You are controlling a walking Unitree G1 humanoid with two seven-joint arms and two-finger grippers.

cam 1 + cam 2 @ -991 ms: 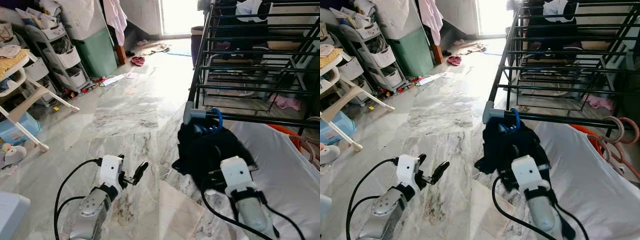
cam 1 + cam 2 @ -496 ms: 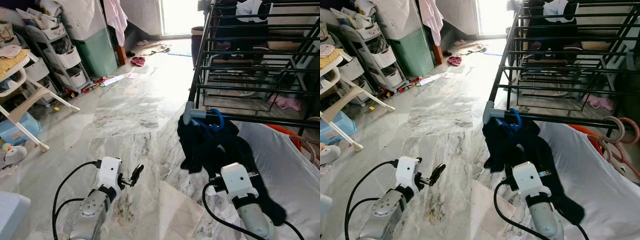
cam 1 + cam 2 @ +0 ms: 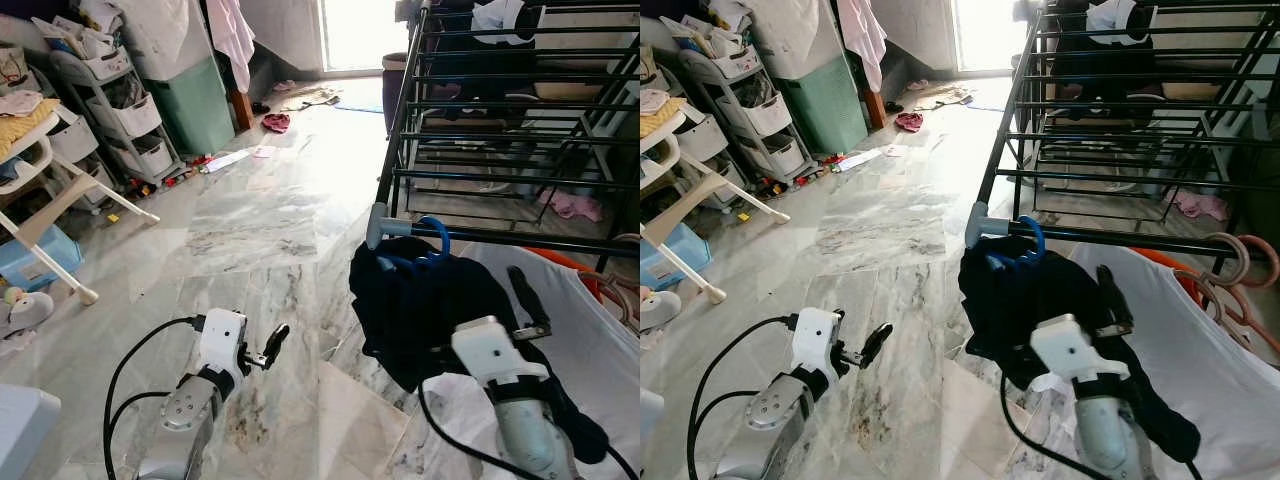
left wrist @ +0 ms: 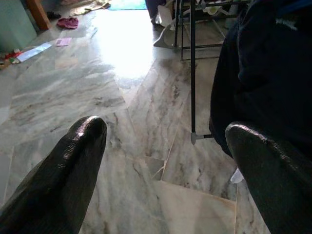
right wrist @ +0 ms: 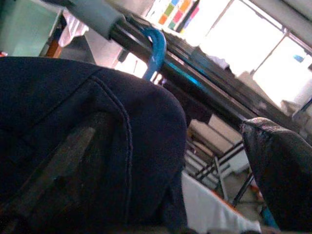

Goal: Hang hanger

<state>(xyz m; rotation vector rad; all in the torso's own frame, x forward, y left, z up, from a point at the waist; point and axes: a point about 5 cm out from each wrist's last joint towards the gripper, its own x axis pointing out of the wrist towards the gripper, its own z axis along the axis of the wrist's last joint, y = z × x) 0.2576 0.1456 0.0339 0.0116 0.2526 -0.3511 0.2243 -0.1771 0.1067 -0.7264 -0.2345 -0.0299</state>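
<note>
A blue hanger (image 3: 434,240) hooks over the black front rail (image 3: 530,239) of the drying rack, next to the grey corner joint (image 3: 386,227). A dark navy garment (image 3: 420,310) hangs from it. My right gripper (image 3: 490,318) is open and pressed against the garment just below the rail. One black finger (image 3: 527,298) sticks up beside the cloth, and the other is in front of the fabric (image 5: 87,136). My left gripper (image 3: 268,347) is open and low over the marble floor, left of the garment, holding nothing.
A white sheet (image 3: 590,330) drapes below the rail at the right, with orange and pink hoses (image 3: 1240,262) beside it. Storage shelves (image 3: 110,110), a green bin (image 3: 200,100) and a high chair (image 3: 45,190) line the left. Marble floor (image 3: 260,220) lies open between.
My right arm has moved right and lifted, and one finger now stands clear beside the garment. The garment hangs wider from the hanger. The left arm barely moved.
</note>
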